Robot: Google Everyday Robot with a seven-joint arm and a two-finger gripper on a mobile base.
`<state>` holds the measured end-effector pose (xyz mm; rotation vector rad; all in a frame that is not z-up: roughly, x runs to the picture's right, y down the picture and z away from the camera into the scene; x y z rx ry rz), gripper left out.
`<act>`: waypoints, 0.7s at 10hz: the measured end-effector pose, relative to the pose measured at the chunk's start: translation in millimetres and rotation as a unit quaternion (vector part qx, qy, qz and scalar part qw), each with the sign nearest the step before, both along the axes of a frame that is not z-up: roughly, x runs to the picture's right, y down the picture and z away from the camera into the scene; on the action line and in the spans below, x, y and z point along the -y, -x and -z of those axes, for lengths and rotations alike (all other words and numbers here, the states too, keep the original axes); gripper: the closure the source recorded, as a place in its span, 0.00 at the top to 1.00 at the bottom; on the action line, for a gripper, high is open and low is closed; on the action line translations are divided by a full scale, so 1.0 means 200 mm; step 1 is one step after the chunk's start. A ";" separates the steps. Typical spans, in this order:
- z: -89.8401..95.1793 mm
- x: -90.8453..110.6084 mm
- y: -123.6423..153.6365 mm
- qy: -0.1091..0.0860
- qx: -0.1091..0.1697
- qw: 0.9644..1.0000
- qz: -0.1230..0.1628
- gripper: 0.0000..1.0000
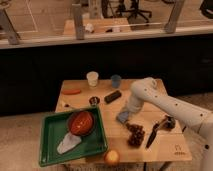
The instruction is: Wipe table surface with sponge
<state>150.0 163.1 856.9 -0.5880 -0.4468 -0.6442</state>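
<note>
Gripper [126, 112] at frame centre, down at the sponge [121, 118]; whether it grips cannot be told. Sponge likely soft and light; pinch across its short sides.

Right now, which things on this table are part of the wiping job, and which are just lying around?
Part of the job:
- table surface
- sponge
- gripper, down at the sponge near the table's middle

Just lying about:
- green tray with red bowl
- white cup
- blue cup
- black bar
- grapes
- orange fruit
</note>
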 end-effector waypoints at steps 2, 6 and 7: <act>-0.01 0.01 -0.16 -0.006 -0.026 1.000 -0.016 0.00; -0.12 0.15 -0.31 -0.020 -0.068 0.996 -0.051 0.00; -0.15 0.19 -0.30 -0.020 -0.073 0.996 -0.052 0.00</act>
